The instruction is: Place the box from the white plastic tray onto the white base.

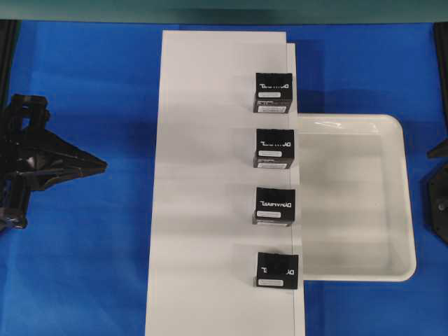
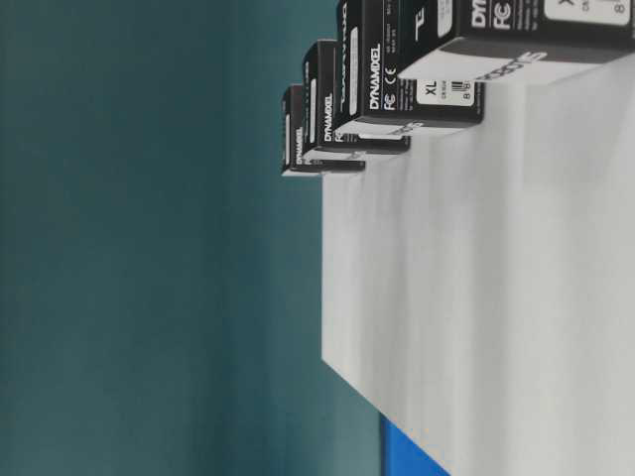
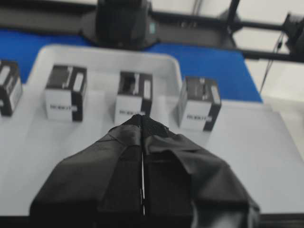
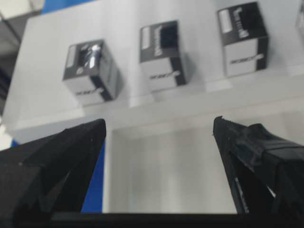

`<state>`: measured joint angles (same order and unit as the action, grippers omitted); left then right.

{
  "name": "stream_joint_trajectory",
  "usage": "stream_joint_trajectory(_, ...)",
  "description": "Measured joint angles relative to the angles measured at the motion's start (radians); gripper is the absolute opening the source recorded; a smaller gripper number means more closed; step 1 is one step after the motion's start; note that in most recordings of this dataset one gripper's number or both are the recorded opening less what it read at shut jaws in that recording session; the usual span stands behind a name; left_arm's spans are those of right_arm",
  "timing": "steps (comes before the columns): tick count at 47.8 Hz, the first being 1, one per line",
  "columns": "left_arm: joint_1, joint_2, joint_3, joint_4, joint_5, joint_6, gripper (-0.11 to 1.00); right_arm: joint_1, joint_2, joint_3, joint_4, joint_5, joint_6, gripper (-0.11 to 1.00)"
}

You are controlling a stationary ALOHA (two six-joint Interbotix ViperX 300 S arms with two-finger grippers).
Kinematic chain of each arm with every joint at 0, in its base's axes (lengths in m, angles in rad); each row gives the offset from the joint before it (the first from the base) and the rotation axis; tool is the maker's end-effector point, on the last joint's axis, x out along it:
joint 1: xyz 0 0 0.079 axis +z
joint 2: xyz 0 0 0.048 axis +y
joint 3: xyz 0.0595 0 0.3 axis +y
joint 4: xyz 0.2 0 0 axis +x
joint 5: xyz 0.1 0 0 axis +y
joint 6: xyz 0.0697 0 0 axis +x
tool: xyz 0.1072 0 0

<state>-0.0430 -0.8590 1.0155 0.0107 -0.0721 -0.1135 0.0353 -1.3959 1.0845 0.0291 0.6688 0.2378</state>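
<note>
Between the right end effector's (image 4: 159, 130) spread fingers lies the bare tray (image 1: 399, 203); the left end effector (image 1: 94, 166), fingers pressed together, waits apart over the blue desk (image 1: 84, 266). Both seem parked because the box (image 1: 277, 270) already sits on the white base (image 1: 203, 210), fourth in its row.

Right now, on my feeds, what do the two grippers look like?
Both are matte black. The left gripper has broad fingers wrapped in wrinkled black tape, tapering to a wedge. The right gripper has pointed triangular fingers, with finely ridged inner edges. No markings or cables are visible on either.
</note>
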Motion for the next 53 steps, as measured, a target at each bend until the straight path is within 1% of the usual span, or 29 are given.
stream_joint_trajectory(5,-0.002,-0.002,0.0,0.0,-0.009,0.002,-0.05,-0.041,-0.002,0.021,-0.003,-0.017,-0.012,0.96)
stream_joint_trajectory(10,-0.002,-0.002,0.0,0.0,-0.014,0.002,-0.05,-0.066,-0.003,0.035,-0.005,-0.072,-0.049,0.96)
stream_joint_trajectory(13,-0.002,-0.003,0.0,0.0,-0.014,0.003,-0.05,-0.069,-0.003,0.041,-0.005,-0.124,-0.086,0.96)
stream_joint_trajectory(19,-0.003,-0.003,0.002,0.0,-0.014,0.005,-0.05,-0.064,-0.003,0.06,-0.003,-0.229,-0.187,0.96)
stream_joint_trajectory(25,-0.003,-0.003,0.0,0.0,-0.014,0.003,-0.05,-0.063,-0.005,0.077,-0.003,-0.301,-0.253,0.96)
stream_joint_trajectory(28,-0.003,-0.003,0.0,0.0,-0.015,0.005,-0.05,-0.061,-0.006,0.083,-0.003,-0.316,-0.265,0.96)
stream_joint_trajectory(33,-0.003,-0.005,0.0,0.0,-0.015,0.003,-0.05,-0.055,-0.009,0.091,-0.003,-0.328,-0.267,0.96)
stream_joint_trajectory(40,-0.003,-0.009,0.0,0.0,-0.015,0.003,-0.05,-0.035,-0.025,0.098,-0.003,-0.33,-0.27,0.96)
stream_joint_trajectory(53,-0.003,-0.017,0.002,0.0,-0.015,0.003,-0.05,-0.034,-0.041,0.11,-0.003,-0.328,-0.27,0.96)
